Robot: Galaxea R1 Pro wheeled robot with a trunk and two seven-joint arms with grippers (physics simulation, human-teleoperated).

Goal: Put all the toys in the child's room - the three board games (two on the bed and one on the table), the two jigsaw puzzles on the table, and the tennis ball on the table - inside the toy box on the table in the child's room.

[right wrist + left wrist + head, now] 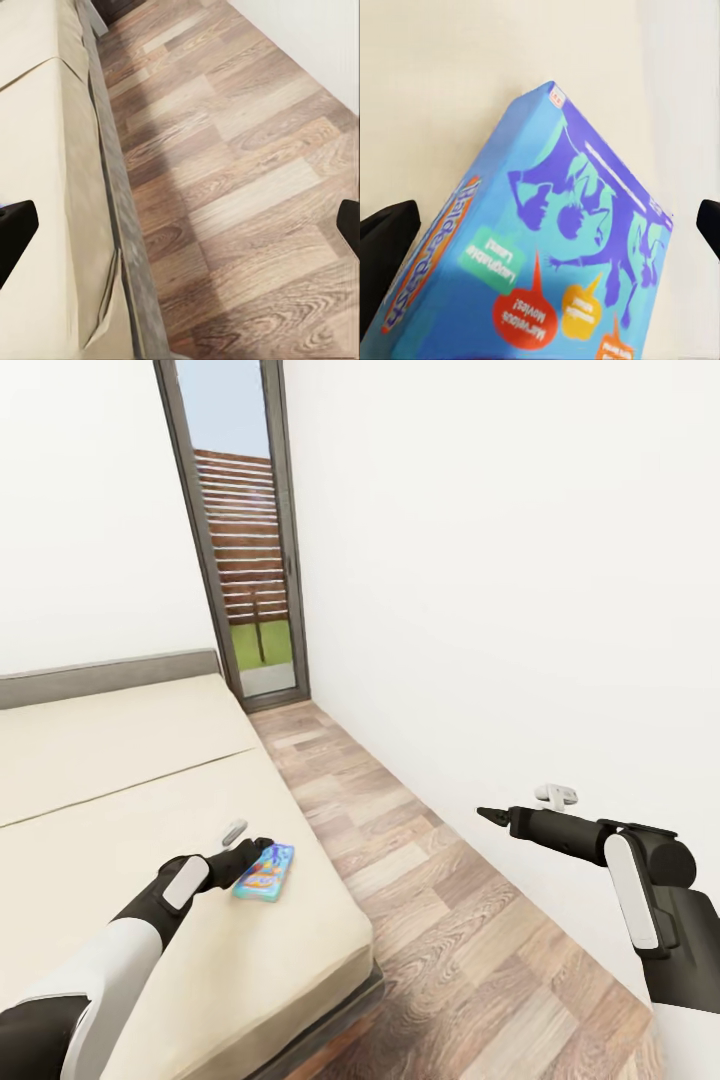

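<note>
Honestly, I judge this an early stretch of the job, because I am working at the bed (120,800) and the table, the toy box, the puzzles and the tennis ball are nowhere in front of me, so I cannot say how many toys, if any, have gone in. What I can count is one board game (266,871), a blue box with a purple cartoon figure and red and orange speech bubbles, lying flat on the bed near its floor-side edge; the second game that the task places on the bed I do not see. My left gripper (255,852) is at the box's near end, and in the left wrist view the board game (540,255) sits between two dark fingertips (382,255) that stand spread on either side of it; whether they touch the box I cannot tell, so I take the grasp as not yet made. My right gripper (492,816) hangs over the wooden floor (420,880) on the side away from the bed, near the white wall, its fingers wide apart with nothing between them. Left to do, as I judge it: close on this game, carry it to the toy box, then fetch everything else.
</note>
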